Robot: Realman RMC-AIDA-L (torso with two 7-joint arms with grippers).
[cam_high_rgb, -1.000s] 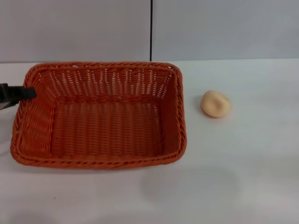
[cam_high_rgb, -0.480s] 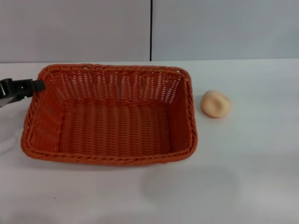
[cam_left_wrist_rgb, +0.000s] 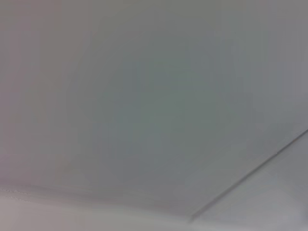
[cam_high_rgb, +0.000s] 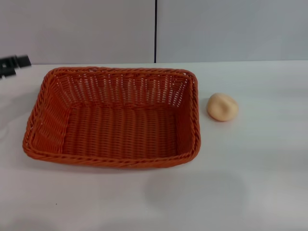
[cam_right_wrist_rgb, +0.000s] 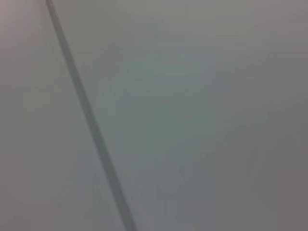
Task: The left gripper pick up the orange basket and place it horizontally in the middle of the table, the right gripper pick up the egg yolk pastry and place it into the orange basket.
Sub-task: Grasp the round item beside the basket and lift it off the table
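The orange basket [cam_high_rgb: 113,118] rests flat on the white table [cam_high_rgb: 250,187], long side across, a little left of centre in the head view, with nothing inside. The egg yolk pastry [cam_high_rgb: 222,107], a small pale dome, lies on the table just right of the basket, a short gap from its rim. My left gripper [cam_high_rgb: 11,65] shows only as black tips at the far left edge, above and behind the basket's far left corner, apart from it and open. My right gripper is out of view. Both wrist views show only a grey wall.
A grey wall with a dark vertical seam [cam_high_rgb: 155,31] stands behind the table. Bare tabletop lies in front of the basket and to the right of the pastry.
The left gripper slid the basket rightward, then let go of its left rim and rose back toward the far left. The basket has settled flat. The pastry has not moved.
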